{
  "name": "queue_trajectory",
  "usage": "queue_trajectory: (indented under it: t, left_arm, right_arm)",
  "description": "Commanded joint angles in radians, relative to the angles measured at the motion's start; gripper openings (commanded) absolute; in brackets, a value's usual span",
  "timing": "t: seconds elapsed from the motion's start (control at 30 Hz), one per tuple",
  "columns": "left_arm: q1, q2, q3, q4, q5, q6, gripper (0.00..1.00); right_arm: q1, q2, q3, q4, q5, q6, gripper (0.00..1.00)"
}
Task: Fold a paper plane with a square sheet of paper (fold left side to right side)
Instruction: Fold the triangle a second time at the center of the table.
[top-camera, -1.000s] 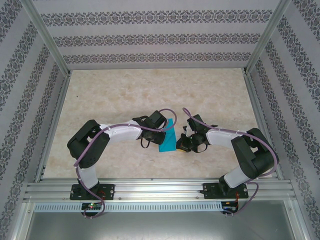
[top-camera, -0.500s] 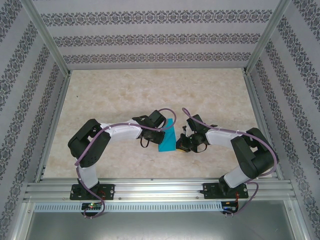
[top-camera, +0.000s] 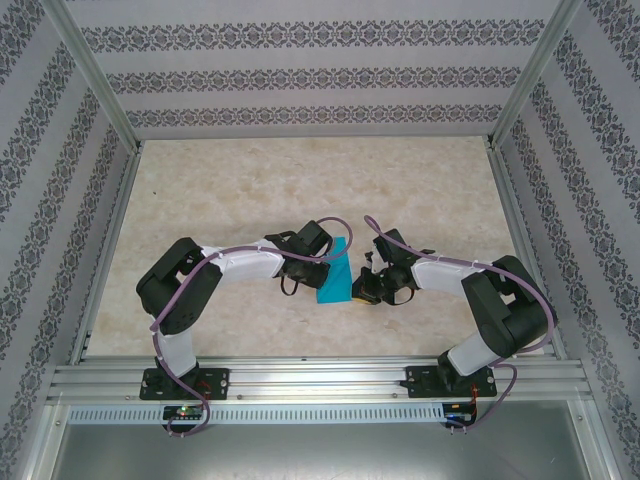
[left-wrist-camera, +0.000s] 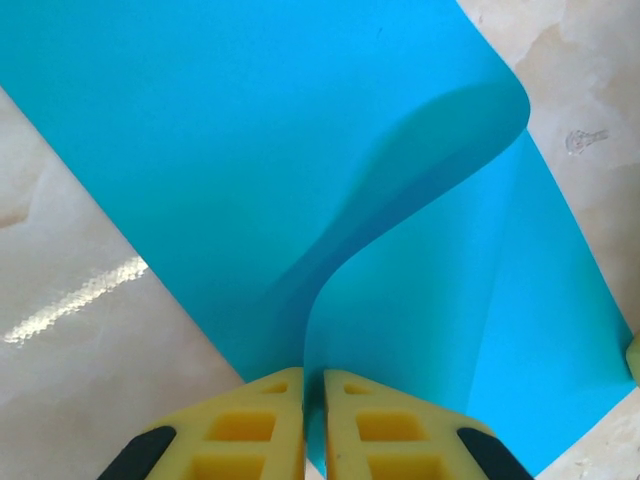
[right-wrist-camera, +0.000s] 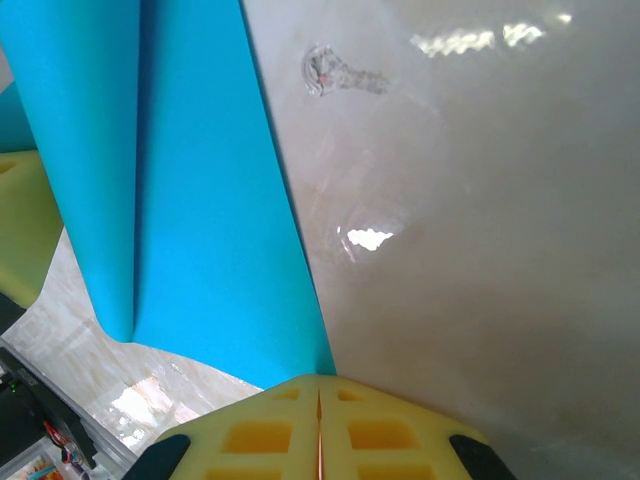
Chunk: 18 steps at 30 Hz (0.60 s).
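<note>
**Desk:** Overhead, what frames the scene?

**Photographer:** Grey-patterned fabric walls (top-camera: 300, 75) box in a pale, marble-look table (top-camera: 250, 190). Two black-and-white robot arms reach in from the near rail, the left arm (top-camera: 230, 265) and the right arm (top-camera: 470, 285), their wrists bent toward each other at mid-table.

**Desk:** And the paper?

**Photographer:** A thin, bright teal-blue square sheet of paper (top-camera: 336, 280) sits between the two wrists, near the middle of the table and toward its near side. It is not flat. From the left wrist (left-wrist-camera: 250, 130), one layer curls up and over in a soft, uncreased roll above the layer beneath. From the right wrist (right-wrist-camera: 190, 180), the same rounded fold runs down the sheet, with one straight edge against bare tabletop.

**Desk:** The grippers?

**Photographer:** The left gripper (left-wrist-camera: 313, 378) has its yellow fingers (left-wrist-camera: 255, 420) pressed narrow, pinching the sheet where the curled layer runs in between them. The right gripper (right-wrist-camera: 319, 382) is likewise closed, jaws nearly touching, nipping the sheet's corner at its tips. Overhead, both the left gripper (top-camera: 323, 264) and the right gripper (top-camera: 362, 292) touch the paper's opposite sides.
</note>
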Motion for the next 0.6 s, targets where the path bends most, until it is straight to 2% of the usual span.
queue_trajectory:
  t: [0.0, 0.57]
  left_arm:
    - [0.013, -0.004, -0.014, -0.008, -0.021, 0.007, 0.13]
    - [0.013, 0.030, -0.022, 0.013, -0.013, 0.000, 0.13]
  right_arm:
    - [0.026, 0.044, -0.010, -0.032, 0.065, -0.021, 0.08]
    - [0.022, 0.004, 0.012, -0.063, 0.060, -0.038, 0.11]
